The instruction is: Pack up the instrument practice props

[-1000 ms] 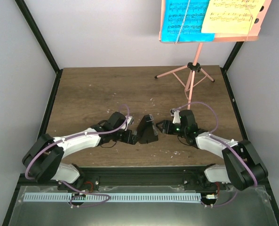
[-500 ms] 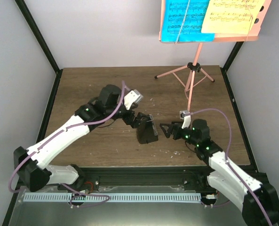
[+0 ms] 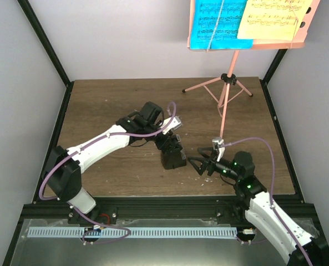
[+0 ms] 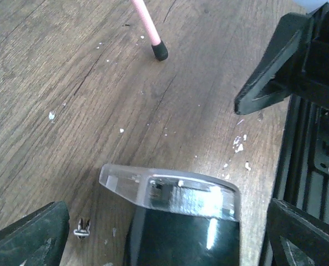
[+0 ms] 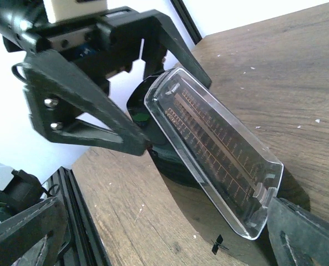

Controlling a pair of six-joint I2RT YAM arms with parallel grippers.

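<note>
Obs.: black metronome (image 3: 173, 158) stands upright near the middle of the desk (image 3: 109, 105), towards its near edge. Its long axis is vertical and its clear front cover leans back towards the narrow top. The left pincer (image 3: 168, 143) comes down on it from the far-left side with its jaws spread wide. In the left wrist view the two fingertips sit at the bottom corners of the frame with the metronome's top between them, so the jaws straddle it without pressing on it. The right pincer (image 3: 200, 164) is also fully open and holds nothing. It sits just beside the metronome on its right, well above the desk, with the mouth facing the clear cover. The left arm is the nearer one, since the object is already inside its gap, so judged: closing the left jaws across the body is the next move. It depends on both fingers landing on the dark sides and not on the slanted cover. The overhead view gives the layout but hides the jaw gap under the wrist. The right wrist view shows the left fingers flanking the upper part of the metronome, one running down close behind the cover; contact cannot be told. The left wrist view also catches a black-capped stand foot (image 4: 160, 51). The pink music stand (image 3: 226, 83) is at the back of the desk, right of centre, one leg reaching towards the right pincer, with the cyan page (image 3: 217, 22) and yellow page (image 3: 271, 19) on it. Judged: packing has barely begun.
</note>
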